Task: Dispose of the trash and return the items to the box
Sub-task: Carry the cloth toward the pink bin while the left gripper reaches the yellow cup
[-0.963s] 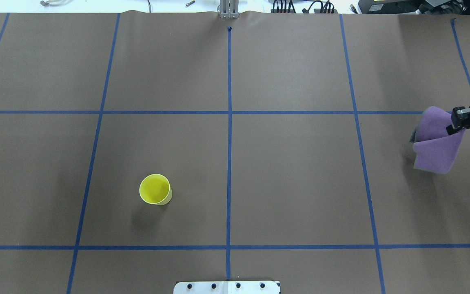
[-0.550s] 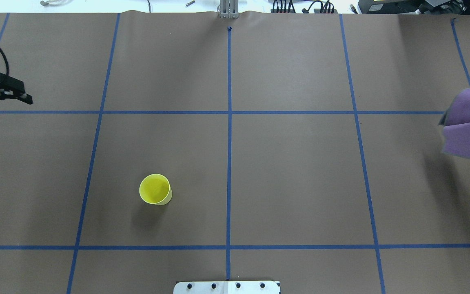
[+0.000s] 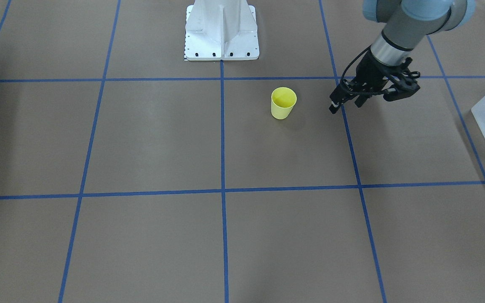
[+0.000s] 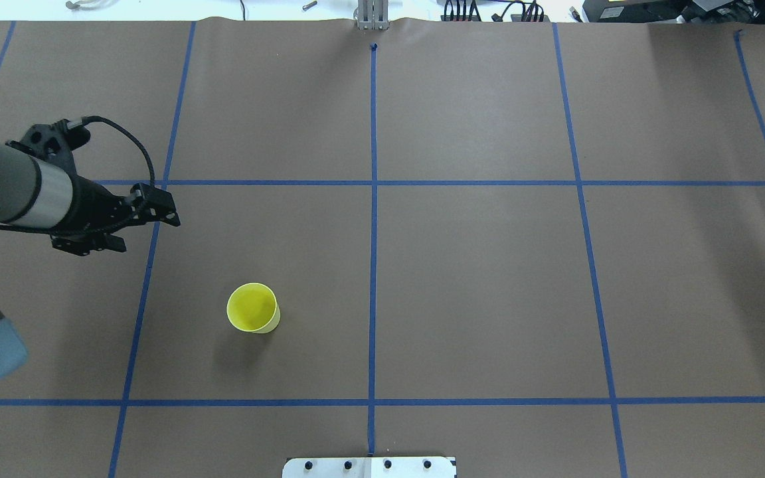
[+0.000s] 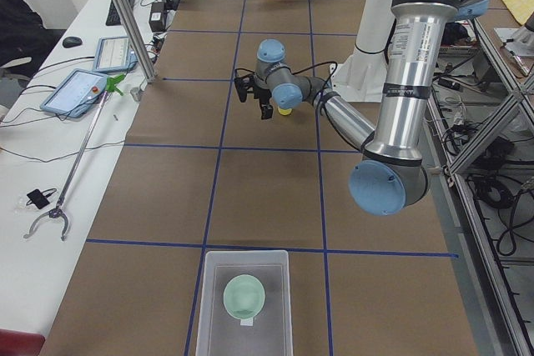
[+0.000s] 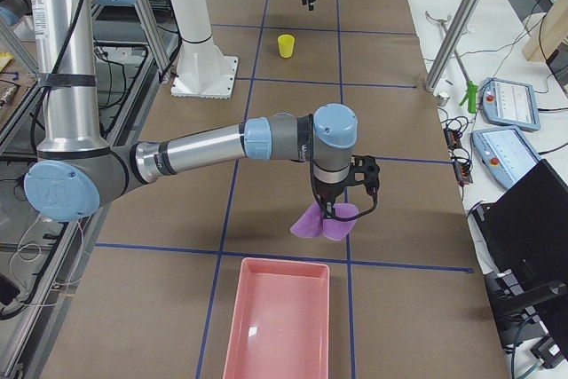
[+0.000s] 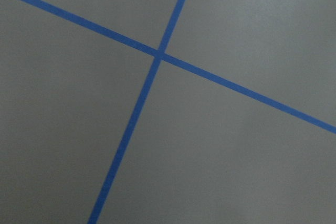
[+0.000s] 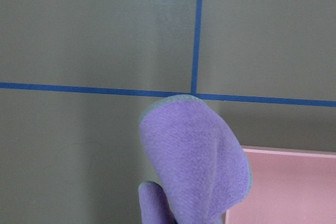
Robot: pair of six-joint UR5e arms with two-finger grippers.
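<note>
Against earlier overhead frames: left gripper has come well in from left edge, toward small yellow plastic tumbler cup. Right gripper and purple cloth gone from overhead view. Cup unmoved, upright on brown table.

Left gripper fingers spread wide, empty. Cup near but apart from them, on robot's side and toward table centre.

Cloth hangs under right gripper, near pink tray; jaws clamp it. Pale mint-green round plastic bowl sits in translucent frosted-white rectangular box.
</note>
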